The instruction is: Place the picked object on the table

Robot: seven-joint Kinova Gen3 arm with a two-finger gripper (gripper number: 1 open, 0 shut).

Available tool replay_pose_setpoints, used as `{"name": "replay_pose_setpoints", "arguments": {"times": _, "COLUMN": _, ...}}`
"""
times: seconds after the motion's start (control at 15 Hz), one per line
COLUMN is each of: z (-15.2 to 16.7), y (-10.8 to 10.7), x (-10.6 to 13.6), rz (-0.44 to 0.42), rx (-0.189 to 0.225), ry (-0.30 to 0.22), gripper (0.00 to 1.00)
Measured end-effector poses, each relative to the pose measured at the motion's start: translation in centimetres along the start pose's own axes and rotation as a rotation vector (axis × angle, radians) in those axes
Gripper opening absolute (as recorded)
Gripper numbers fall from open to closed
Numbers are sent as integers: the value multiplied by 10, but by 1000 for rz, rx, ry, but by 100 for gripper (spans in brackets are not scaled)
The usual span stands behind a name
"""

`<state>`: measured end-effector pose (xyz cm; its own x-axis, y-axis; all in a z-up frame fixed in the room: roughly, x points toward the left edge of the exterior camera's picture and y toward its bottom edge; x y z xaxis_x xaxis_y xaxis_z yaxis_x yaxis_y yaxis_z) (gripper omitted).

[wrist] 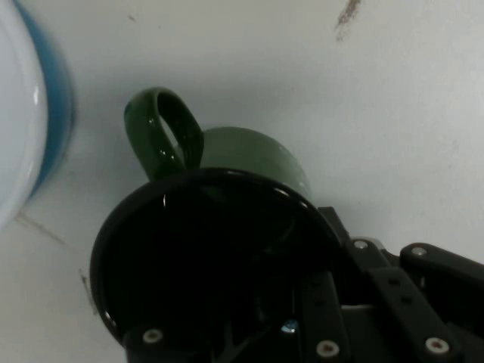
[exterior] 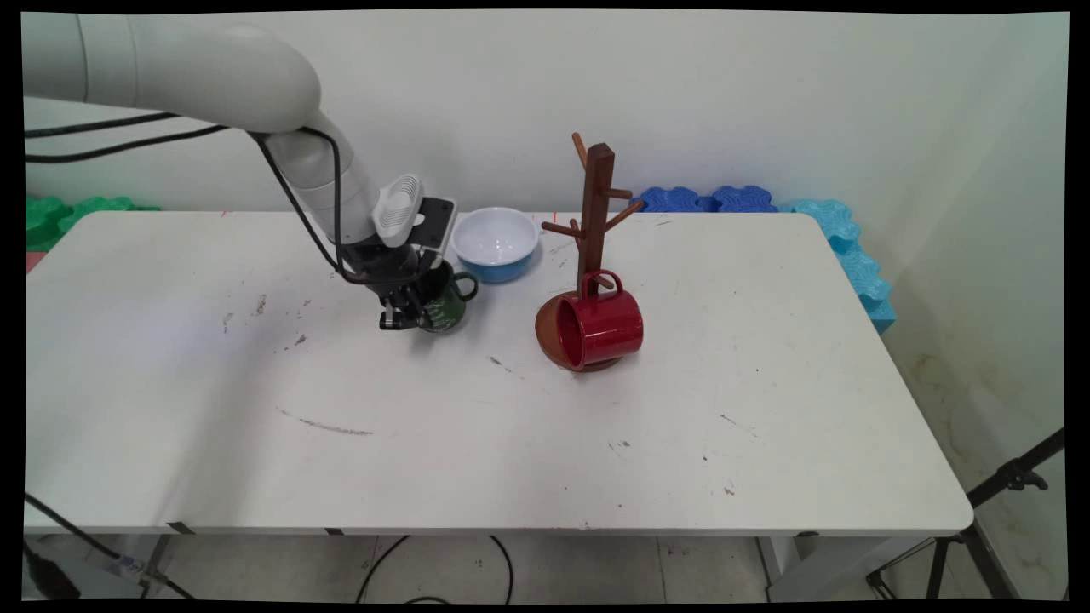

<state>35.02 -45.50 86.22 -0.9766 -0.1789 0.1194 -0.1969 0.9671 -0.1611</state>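
Hand view: my pincer pinches the green mug's rim, one finger inside; handle points away from it toward the bowl.

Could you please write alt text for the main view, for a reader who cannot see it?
A white robot arm reaches down from the upper left, its black gripper at the rim of a green mug on a white table. Behind the mug sits a blue-and-white bowl; to the right, a red mug hangs on a wooden mug tree.
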Motion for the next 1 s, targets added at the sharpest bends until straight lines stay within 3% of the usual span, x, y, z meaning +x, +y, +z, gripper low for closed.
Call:
{"name": "replay_pose_setpoints", "arguments": {"times": 0.73, "z": 13, "y": -4, "x": 4, "rz": 11, "rx": -38, "ry": -5, "gripper": 0}}
{"name": "replay_pose_setpoints", "arguments": {"times": 0.8, "z": 13, "y": -5, "x": 5, "rz": 12, "rx": -40, "ry": -2, "gripper": 100}}
{"name": "replay_pose_setpoints", "arguments": {"times": 1.0, "z": 15, "y": -4, "x": 6, "rz": 15, "rx": -48, "ry": 6, "gripper": 100}}
